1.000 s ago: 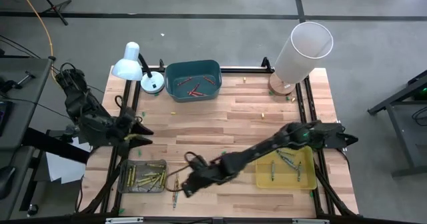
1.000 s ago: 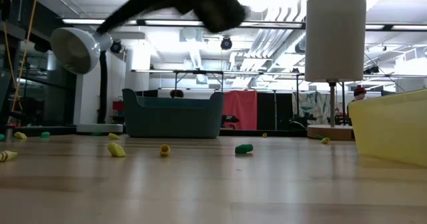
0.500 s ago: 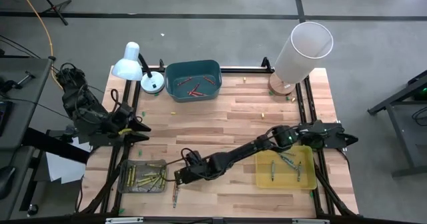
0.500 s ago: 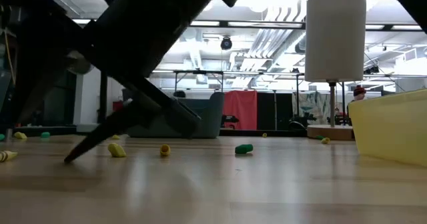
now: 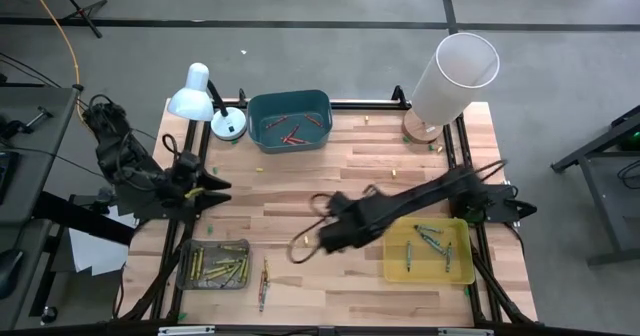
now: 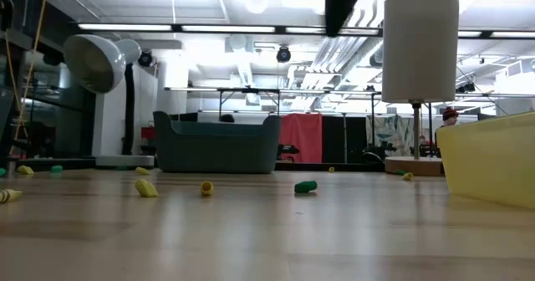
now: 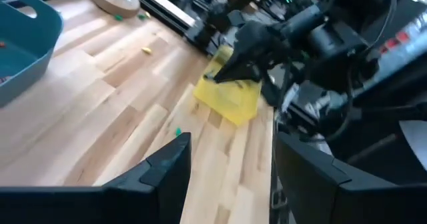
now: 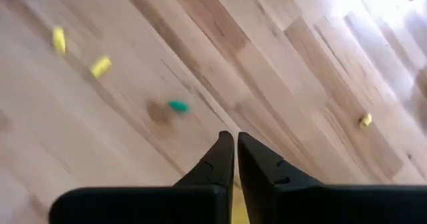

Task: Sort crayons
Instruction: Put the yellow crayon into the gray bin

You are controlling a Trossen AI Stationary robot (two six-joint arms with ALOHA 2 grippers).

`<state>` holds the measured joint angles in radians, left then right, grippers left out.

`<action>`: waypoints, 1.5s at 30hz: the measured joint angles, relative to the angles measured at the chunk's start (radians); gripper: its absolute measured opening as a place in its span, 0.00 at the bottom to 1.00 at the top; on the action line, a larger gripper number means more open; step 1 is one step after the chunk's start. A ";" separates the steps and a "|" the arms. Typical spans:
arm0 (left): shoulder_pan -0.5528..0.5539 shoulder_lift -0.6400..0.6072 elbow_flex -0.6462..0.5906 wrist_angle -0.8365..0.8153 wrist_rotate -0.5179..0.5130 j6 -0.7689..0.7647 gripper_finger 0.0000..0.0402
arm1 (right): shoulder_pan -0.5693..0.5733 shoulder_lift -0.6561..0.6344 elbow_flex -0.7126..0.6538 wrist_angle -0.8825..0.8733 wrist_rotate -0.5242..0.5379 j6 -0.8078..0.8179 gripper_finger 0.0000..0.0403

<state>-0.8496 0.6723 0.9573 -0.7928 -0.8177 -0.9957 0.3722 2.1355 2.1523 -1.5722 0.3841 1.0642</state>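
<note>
Crayons lie sorted in three trays: red ones in the teal bin [image 5: 290, 121], yellow and green in the grey tray [image 5: 215, 265], green in the yellow tray [image 5: 430, 252]. Two or three loose crayons [image 5: 263, 280] lie near the front edge. My right gripper [image 5: 300, 246] hangs blurred above the table's middle front, its fingers [image 8: 235, 144] shut with nothing between them. My left gripper [image 5: 208, 188] waits open over the table's left edge, with nothing between its fingers [image 7: 230, 177]. My right gripper points down at the tabletop with its two fingers closed to a thin slit. No crayon is held between them.
A white desk lamp [image 5: 200, 94] stands at the far left corner and a tall white cylinder [image 5: 455, 71] at the far right. Small yellow [image 6: 146, 187] and green [image 6: 306, 186] crumbs dot the wood. Bare wood lies between the trays.
My right gripper dipped toward the loose crayons near the front edge, then rose and swung toward the table's right and far side, out over the middle. The low view showed its fingers at the tabletop half a second ago; now only a dark part at the top remains.
</note>
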 joint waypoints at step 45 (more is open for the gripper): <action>0.327 1.354 0.528 -0.308 0.884 -0.842 0.49 | 0.136 -1.316 -1.665 1.366 -0.031 0.029 0.00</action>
<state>-0.5230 2.0262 1.4853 -1.1011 0.0658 -1.8379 0.5087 0.8194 0.4870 -0.2058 0.3529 1.0931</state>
